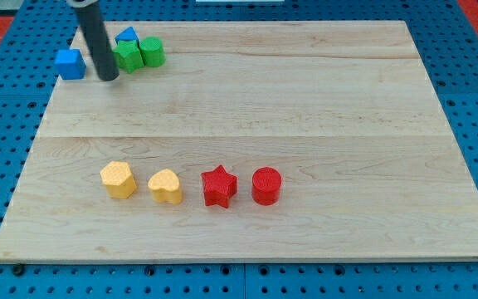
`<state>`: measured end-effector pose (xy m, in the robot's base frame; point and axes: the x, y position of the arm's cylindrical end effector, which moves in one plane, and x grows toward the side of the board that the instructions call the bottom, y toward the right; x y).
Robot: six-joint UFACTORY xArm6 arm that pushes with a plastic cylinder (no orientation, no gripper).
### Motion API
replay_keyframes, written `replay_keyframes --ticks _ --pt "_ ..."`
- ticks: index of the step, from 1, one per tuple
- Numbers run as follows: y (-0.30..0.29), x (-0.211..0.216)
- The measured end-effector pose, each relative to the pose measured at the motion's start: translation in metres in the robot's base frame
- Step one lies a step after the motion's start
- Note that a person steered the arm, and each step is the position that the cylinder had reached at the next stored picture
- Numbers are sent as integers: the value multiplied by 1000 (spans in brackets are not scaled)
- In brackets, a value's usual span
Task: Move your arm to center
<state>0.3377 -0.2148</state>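
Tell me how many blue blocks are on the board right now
2. One blue block sits at the view's top left, just left of my tip. The other blue block peeks out behind the green blocks, right of the rod, partly hidden.

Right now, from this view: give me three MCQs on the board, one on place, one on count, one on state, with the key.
1. Where is my tip?
A. the view's top left, among the blue and green blocks
B. beside the red blocks
C. at the board's centre

2. How many blocks are on the board?
A. six
B. eight
C. ten

3. How do the red star and red cylinder stand?
A. stacked
B. pressed together
C. side by side with a gap

Key: A, the rod ends between the blue block and the green star; B, two blue, two green, two yellow, two red; C, wood shows between them.
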Motion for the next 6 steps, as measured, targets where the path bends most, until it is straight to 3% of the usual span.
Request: replay_keyframes --ticks 1,2,3,4,5,6 --pt "-79 7" --pt "-71 -25" --pt "-22 -70" --pt "-30 -27" --pt "18 29" --pt "150 29"
